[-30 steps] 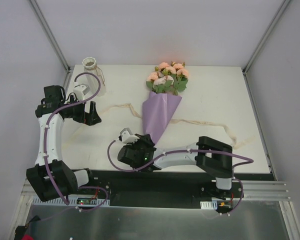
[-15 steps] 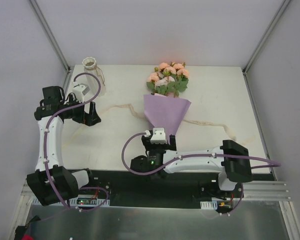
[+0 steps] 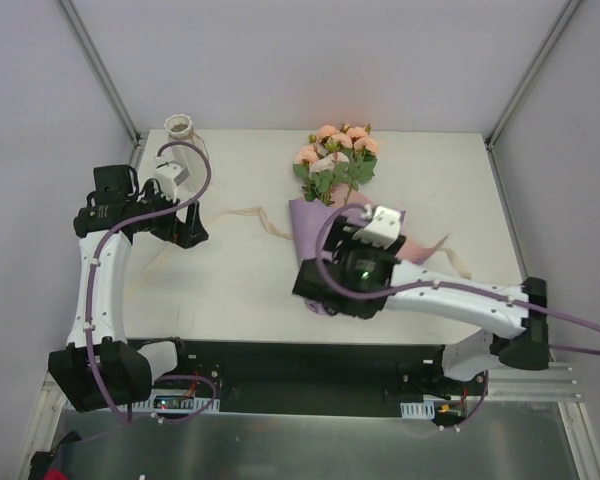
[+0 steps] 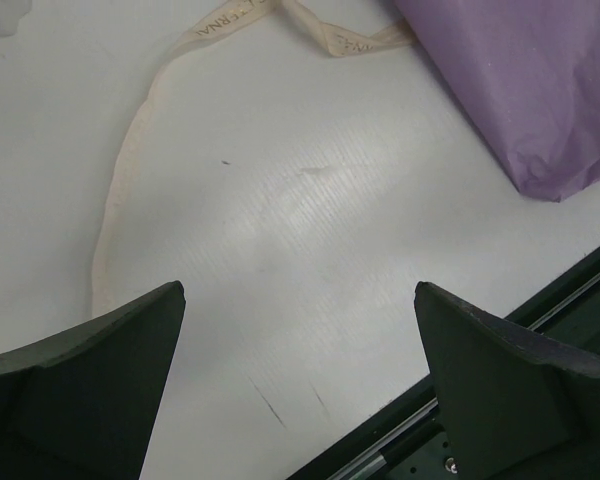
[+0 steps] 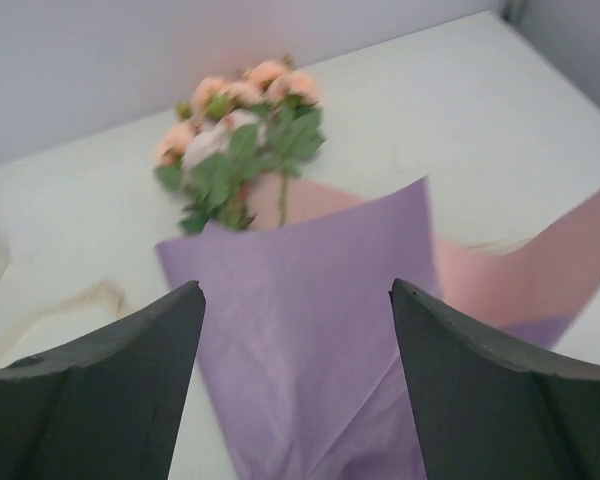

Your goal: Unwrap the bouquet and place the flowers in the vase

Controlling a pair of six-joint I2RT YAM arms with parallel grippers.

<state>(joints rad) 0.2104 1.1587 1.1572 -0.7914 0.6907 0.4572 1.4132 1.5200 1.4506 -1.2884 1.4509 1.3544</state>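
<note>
Nearest the arms' bases, the right gripper (image 5: 295,300) hangs over the narrow end of the bouquet (image 3: 325,195). Its jaws are spread wide and pinch nothing, and the lilac paper (image 5: 310,300) lies loose beneath and beyond them. The left gripper (image 4: 298,300), well to the left of the bouquet, is just as wide apart and also holds nothing; under it are only bare table (image 3: 240,285) and a slack loop of cream ribbon (image 4: 130,170). The ribbon trails out from both sides of the bouquet, so the tie looks undone. The cone has begun to fall open, with a pink inner flap (image 5: 540,260) lifting on the bouquet's right. Beyond the paper's mouth the flowers (image 5: 242,120) poke out, heads pointing away from the arms and stems hidden in the wrap. The vase (image 3: 180,127) stands upright far to the left of the bouquet, at the table's back edge, with the left wrist just in front of it. The risks seem plain. A pinch that catches stems along with paper would drag the whole bundle instead of peeling it. A snagged ribbon, or a careless swing of the left arm, could topple that vase.
</note>
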